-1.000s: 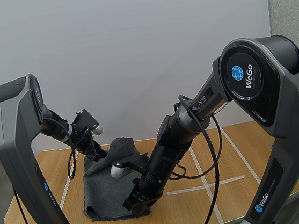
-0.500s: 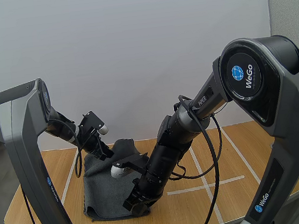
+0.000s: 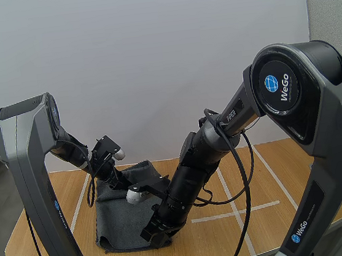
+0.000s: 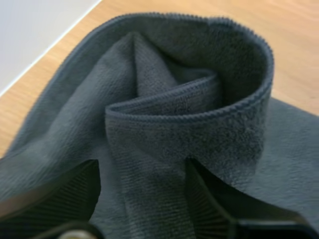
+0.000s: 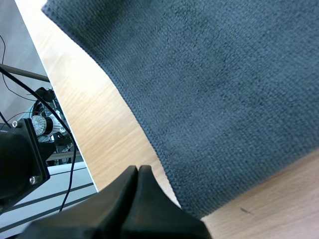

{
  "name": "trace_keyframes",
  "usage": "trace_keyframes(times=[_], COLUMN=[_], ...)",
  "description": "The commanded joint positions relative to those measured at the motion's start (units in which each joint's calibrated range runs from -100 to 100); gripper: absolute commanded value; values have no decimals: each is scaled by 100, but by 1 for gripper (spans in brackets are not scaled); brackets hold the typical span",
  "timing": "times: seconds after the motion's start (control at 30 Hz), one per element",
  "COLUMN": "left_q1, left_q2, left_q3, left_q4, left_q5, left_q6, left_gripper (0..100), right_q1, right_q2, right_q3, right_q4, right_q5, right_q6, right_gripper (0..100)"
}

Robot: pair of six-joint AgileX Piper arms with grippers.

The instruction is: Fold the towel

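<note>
Towel: dark grey terry-cloth towel (image 3: 120, 213) with a stitched hem, lying on the left half of the pale wooden bench (image 3: 47, 236). The near end lies flat and the far end is humped up.
Towel, close: in the left wrist view the far end (image 4: 199, 124) curls over into a loose loop with the hem running round its lip. A ridge of cloth runs back from the loop between the fingers.
Towel, near edge: the right wrist view shows flat, even pile (image 5: 224, 74), a straight hem, and bare bench wood (image 5: 99, 124) beside it.
Left fingers: (image 3: 116, 177) down at the towel's far hump. They are spread wide (image 4: 65, 196) with ribbed faces turned to each other, and the cloth between them is not pinched.
Right fingers: (image 3: 152, 236) at the towel's near right corner. They are pressed together as one dark wedge (image 5: 134, 199) gripping nothing, with the tips on wood just beside the hem.
Change since half a second ago: the left arm's wrist is lower and nearer, and the far hump sits lower and flatter. The right arm and the near corner are as they were.
</note>
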Motion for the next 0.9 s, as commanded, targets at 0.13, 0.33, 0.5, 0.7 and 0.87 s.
trace_keyframes(times=[0.13, 0.33, 0.5, 0.7, 0.87], left_q1=[-12, -12, -12, 1, 95], left_q2=[4, 4, -7, -318, -392], left_q3=[-30, -30, -30, -154, -479], left_q4=[-6, -6, -6, -21, 69], left_q5=[835, 868, 905, 907, 907], left_q6=[-72, -72, -72, -148, -387], left_gripper=[52, 0, 0, 0, 0], right_q1=[-16, -16, -16, -16, -16], right_q2=[-45, -45, -45, -45, -43], right_q3=[26, 26, 26, 26, 26], right_q4=[27, 27, 27, 27, -10], right_q5=[102, 102, 102, 102, 102], right_q6=[-34, -34, -34, -34, -34], right_gripper=[0, 0, 0, 0, 0])
